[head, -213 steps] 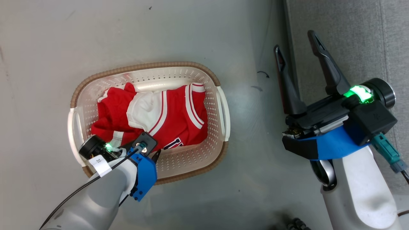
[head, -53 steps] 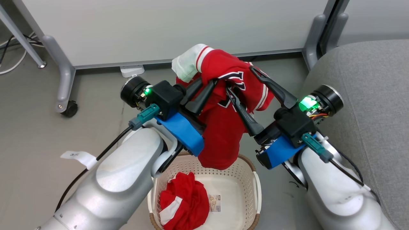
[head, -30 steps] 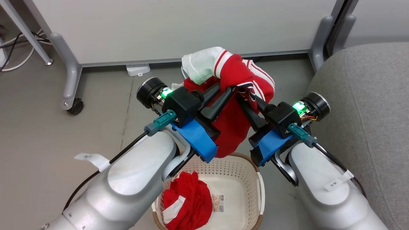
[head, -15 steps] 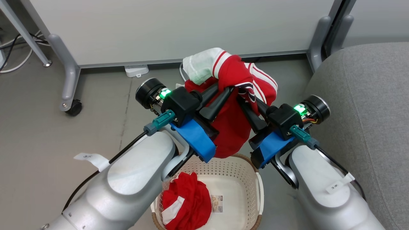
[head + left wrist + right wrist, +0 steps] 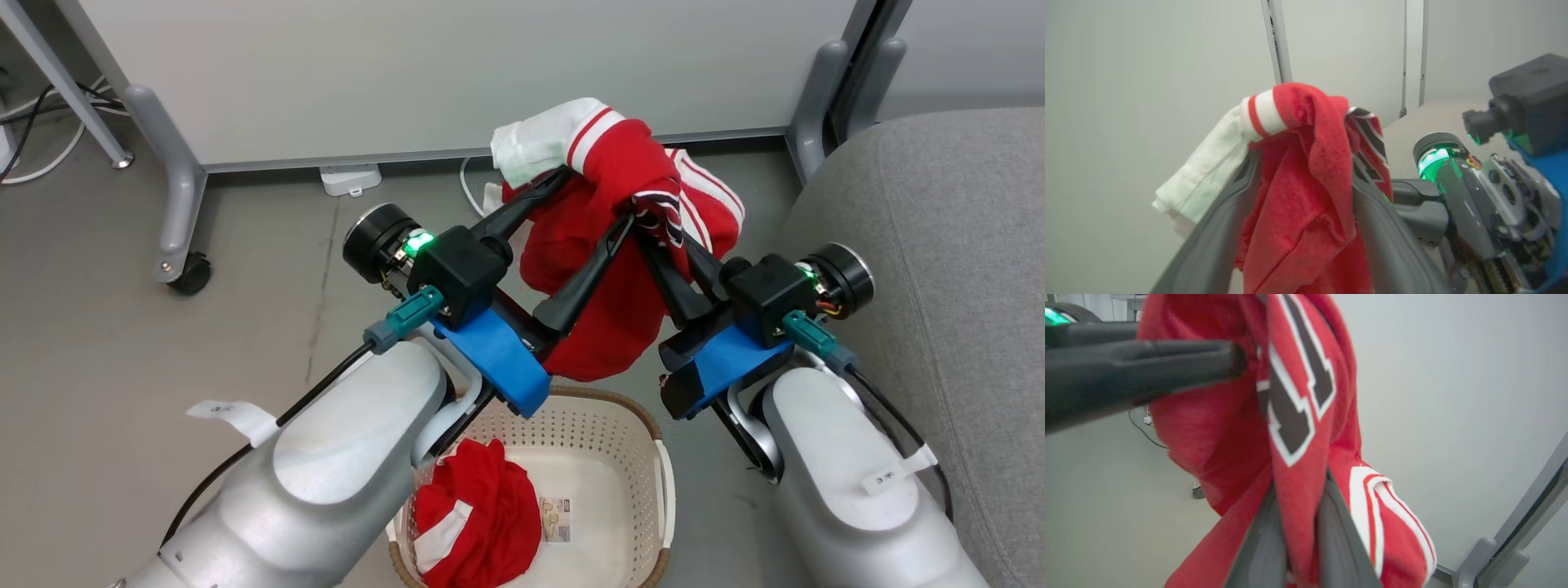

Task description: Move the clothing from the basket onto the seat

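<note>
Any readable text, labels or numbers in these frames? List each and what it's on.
Nothing is legible enough to quote.
Number on the jersey: black-and-white, folded, unreadable.
White tag on left arm: marks too small.
White tag on right arm: too small.
Sticker in the basket: too small.

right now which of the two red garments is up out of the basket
The jersey with black-and-white numbers, pinched by the right gripper above the basket; the other red garment lies crumpled inside it.
</note>
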Motion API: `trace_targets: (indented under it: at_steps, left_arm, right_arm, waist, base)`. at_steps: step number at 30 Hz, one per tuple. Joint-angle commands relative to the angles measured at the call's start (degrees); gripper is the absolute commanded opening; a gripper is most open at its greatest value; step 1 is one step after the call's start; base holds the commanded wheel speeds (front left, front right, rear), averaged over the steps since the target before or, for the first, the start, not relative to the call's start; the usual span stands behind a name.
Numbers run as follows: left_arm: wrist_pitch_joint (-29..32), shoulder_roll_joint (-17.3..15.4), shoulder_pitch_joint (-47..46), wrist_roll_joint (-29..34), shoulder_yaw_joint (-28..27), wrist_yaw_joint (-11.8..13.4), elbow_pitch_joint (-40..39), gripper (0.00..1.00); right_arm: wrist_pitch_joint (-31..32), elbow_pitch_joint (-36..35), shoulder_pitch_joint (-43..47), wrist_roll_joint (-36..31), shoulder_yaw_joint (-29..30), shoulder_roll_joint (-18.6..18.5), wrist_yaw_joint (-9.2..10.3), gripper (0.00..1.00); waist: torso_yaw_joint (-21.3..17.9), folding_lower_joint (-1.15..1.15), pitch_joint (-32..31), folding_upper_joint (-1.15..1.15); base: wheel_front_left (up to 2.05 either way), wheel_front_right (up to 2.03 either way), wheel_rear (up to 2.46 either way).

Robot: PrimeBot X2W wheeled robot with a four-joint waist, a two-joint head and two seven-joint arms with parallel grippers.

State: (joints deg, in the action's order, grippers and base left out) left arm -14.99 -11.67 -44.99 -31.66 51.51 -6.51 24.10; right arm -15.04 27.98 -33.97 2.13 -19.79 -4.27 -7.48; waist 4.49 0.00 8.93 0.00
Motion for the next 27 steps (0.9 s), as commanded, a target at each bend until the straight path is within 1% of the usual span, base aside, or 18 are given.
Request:
trace_targets:
  at_steps: [1,6,12,16,27]
  left_arm:
    - [-0.23,-0.35,0.56,0.32,-0.28,0.4,-0.19,1.0]
    - [-0.26,-0.9,1.32,0.67,-0.74,0.72,-0.66,1.0]
    - [-0.27,-1.66,2.3,1.47,-1.79,1.12,-1.95,1.0]
    - [-0.22,-2.03,3.26,2.33,-2.31,1.15,-3.53,1.0]
    - [-0.23,-2.91,5.2,4.08,-3.95,1.77,-6.21,1.0]
  right_arm:
    - [-0.22,-0.52,1.08,-0.17,1.0,-0.01,-0.02,0.0]
    - [-0.22,-1.66,1.94,-0.56,3.63,-0.24,-0.02,0.0]
    - [-0.22,-3.07,3.25,-1.23,7.26,-0.42,-0.03,0.0]
    - [-0.23,-4.37,4.62,-1.86,10.08,-0.32,-0.02,0.0]
    - [-0.22,-10.05,8.87,-2.5,14.54,-0.2,-0.03,0.0]
  waist:
    - [-0.1,0.0,0.15,0.0]
    - [-0.77,0.0,0.73,0.0]
    - [-2.56,0.0,1.79,0.0]
    - [-4.51,0.0,2.71,0.0]
    - [-9.78,0.0,4.56,0.0]
  base:
    - [0.0,0.0,0.0]
    - [0.0,0.0,0.0]
    - [0.0,0.0,0.0]
    - [0.0,0.0,0.0]
    - [0.0,0.0,0.0]
